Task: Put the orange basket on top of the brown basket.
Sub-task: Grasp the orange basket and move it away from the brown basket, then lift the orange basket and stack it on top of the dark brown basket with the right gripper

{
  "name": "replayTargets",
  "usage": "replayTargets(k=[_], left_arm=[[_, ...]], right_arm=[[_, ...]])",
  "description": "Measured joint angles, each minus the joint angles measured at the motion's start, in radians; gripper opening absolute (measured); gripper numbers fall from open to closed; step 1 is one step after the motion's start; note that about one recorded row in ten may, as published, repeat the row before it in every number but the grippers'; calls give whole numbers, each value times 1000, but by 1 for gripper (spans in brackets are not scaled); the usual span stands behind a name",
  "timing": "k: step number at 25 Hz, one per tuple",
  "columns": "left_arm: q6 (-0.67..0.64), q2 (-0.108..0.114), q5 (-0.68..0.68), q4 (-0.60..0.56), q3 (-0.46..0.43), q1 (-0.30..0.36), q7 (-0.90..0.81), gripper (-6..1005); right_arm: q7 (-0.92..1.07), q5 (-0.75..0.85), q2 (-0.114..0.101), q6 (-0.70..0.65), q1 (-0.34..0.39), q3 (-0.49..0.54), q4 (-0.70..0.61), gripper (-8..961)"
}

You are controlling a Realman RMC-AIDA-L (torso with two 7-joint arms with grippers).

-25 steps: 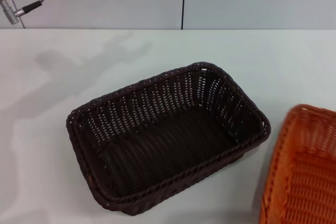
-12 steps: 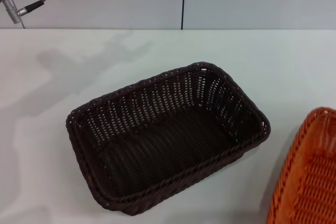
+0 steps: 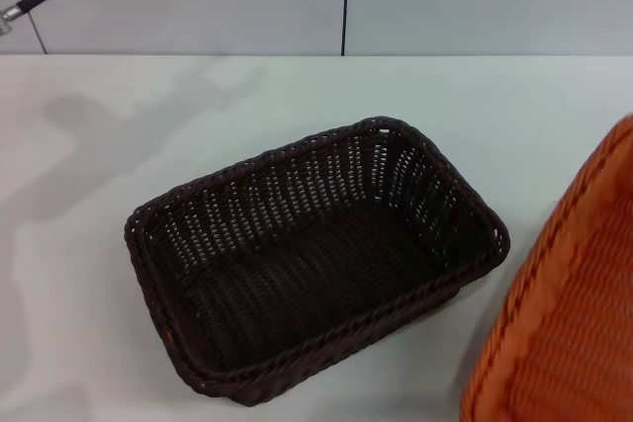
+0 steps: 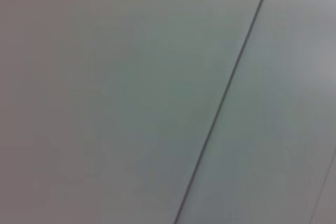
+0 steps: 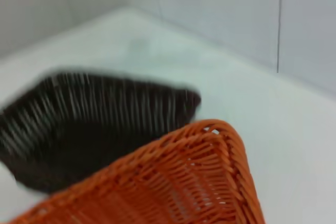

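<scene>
Head view: brown basket (image 3: 315, 264) is seen empty and upright near the middle of the white table (image 3: 89, 195), turned at an angle to the table edges. Orange basket (image 3: 569, 308) is seen at the right front corner, tilted, its inside facing the camera, apparently lifted off the table and cut off by the frame. No gripper is shown here; only a cable end of the left arm is caught at the far left corner.

Left wrist view: only a plain grey wall panel with a dark seam is shown. Left gripper is not seen, so its state cannot be told.

Right wrist view: orange basket (image 5: 173, 182) is seen close up, rim nearest, with the brown basket (image 5: 89, 124) beyond and below it. Right gripper fingers are not shown; a hold on the orange basket is judged likely, with the gripper mostly closed.

Risk: with the tilt kept, a rim could catch on the brown rim and shove it, or the orange basket could be set crooked and slide off.
</scene>
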State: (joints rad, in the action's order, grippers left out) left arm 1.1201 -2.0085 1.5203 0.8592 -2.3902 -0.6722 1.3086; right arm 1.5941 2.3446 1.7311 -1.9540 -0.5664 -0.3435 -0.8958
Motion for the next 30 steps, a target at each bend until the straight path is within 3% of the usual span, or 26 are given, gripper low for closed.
replayTargets(k=[8,12,14,16,18,19,21,22,23,26,27,28,30], left_arm=[[-4,5,0,4,-2,-9,21,862],[-1,21,0,-1,2,-21,23,862],[-2,23,0,1,3,-21,24,862],[-5,24,0,2,4,-22,25,862],[-6,24,0,0,3,-25,25,862],[-6,25,0,-2,1,-26,25,862],[-7,27,0,-4,1,-27,25,862],[-7,28,1,-5,3,-27,25,862],[-7,28,1,-5,3,-27,25,862],[-5,34,3,-6,5,-26,25,862],[-5,36,3,-7,5,-24,25,862],[-5,38,3,-8,6,-23,25,862],[-4,49,4,-15,8,-21,25,862]], right_arm=[[14,-240,-7,-56,52,69,30,161],[-28,-450,-30,-49,82,80,234,161],[-36,-487,-30,-42,87,80,275,160],[-38,-551,-17,-28,90,81,334,160],[-43,-625,30,-19,79,78,391,162],[-43,-625,30,-19,79,78,391,163],[-49,-647,83,-9,66,76,395,166],[-55,-657,135,4,51,78,396,168],[-55,-657,135,4,51,78,396,169],[-77,-679,219,20,38,80,397,174],[-119,-691,262,29,36,80,407,175],[-119,-691,262,29,36,80,407,177],[-177,-705,301,34,37,80,443,180]])
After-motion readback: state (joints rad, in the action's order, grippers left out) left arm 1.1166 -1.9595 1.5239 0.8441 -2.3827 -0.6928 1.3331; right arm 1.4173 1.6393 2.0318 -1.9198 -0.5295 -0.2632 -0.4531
